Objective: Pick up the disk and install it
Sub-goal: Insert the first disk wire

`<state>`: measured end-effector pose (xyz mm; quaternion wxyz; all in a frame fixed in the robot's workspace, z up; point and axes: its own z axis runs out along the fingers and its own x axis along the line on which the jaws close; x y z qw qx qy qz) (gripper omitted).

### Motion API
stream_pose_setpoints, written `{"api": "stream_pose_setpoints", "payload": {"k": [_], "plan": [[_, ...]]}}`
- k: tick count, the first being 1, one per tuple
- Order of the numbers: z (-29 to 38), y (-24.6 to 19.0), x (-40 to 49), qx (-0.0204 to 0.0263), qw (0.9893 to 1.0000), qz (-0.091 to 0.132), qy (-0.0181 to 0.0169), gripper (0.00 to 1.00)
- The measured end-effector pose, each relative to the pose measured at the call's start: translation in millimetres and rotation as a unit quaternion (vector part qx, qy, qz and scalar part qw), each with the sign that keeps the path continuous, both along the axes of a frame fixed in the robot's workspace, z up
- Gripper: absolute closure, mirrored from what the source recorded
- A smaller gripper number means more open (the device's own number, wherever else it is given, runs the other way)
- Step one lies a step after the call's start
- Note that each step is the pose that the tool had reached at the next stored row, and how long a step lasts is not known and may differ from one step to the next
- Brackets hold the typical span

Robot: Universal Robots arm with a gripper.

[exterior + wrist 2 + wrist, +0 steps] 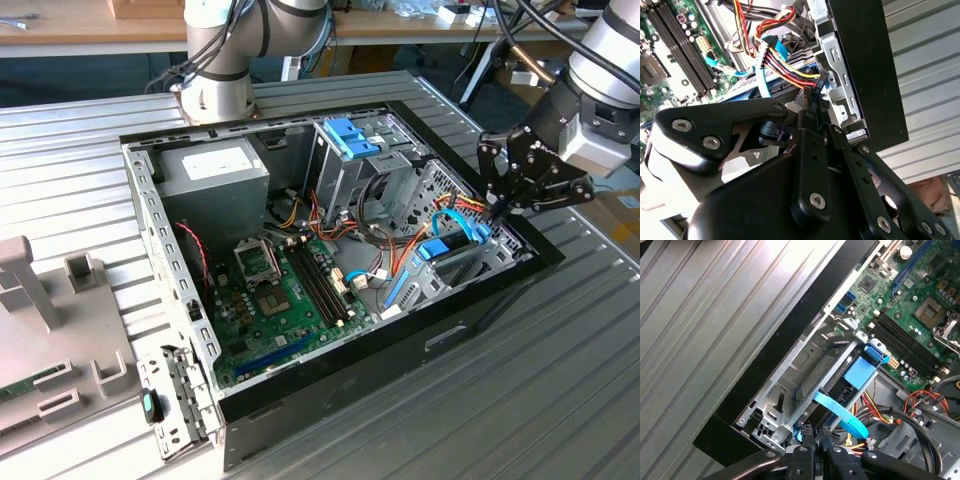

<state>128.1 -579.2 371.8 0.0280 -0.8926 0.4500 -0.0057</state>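
Disk (860, 371): its light-blue carrier handle sits in the low silver drive bay (805, 365) at the corner of the open computer case (330, 385), lying flat inside the bay frame. In the exterior view the same blue carrier (443, 248) shows at that view's right end of the case.

The pincer (497, 205) hangs over that corner, tip down among the wiring just beside the bay and past the end of the carrier. The pincer is nearly together. It sits right at a black connector on a bundle of red, yellow and black wires (785, 62), and a flat light-blue data cable (840, 412) arcs from near the tip toward the carrier.

Further in lies the green motherboard (280, 300), with an upright silver drive cage (340, 175) topped by a blue latch (350, 135) and a grey power supply (210, 165) behind it. The case rests on a ribbed metal tabletop (500, 400); a grey fixture (40, 330) stands at the exterior view's left.
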Motion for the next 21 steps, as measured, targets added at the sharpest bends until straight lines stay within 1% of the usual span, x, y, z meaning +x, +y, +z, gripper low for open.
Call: {"api": "stream_pose_setpoints", "payload": {"k": [1,3,5,7,9,14,15,16,19,20,21], "plan": [[0.0,0.0,-0.2,0.0,0.9999,-0.016,0.0,0.84],[-0.2,0.0,-0.4,0.0001,0.9993,-0.037,0.0,0.84],[-0.8,0.0,-0.5,0.0,0.9988,-0.049,0.0,0.84],[-1.4,0.0,-0.7,0.0,0.9979,-0.065,0.0,0.84],[-1.7,0.0,-2.3,0.0001,0.9976,-0.07,0.0,0.84],[-1.7,0.0,-19.8,0.0,0.9972,-0.075,0.0,0.84],[-1.9,0.0,-21.6,0.0001,0.997,-0.077,0.0,0.84],[-2.1,0.0,-21.8,0.0001,0.9968,-0.08,0.0,0.84],[-2.5,0.0,-21.9,0.0,0.9948,-0.101,0.0,0.84],[-2.5,0.0,-21.9,0.0,0.9945,-0.105,0.0,0.84],[-2.5,0.0,-21.9,0.0,0.9945,-0.105,0.0,0.84]]}}
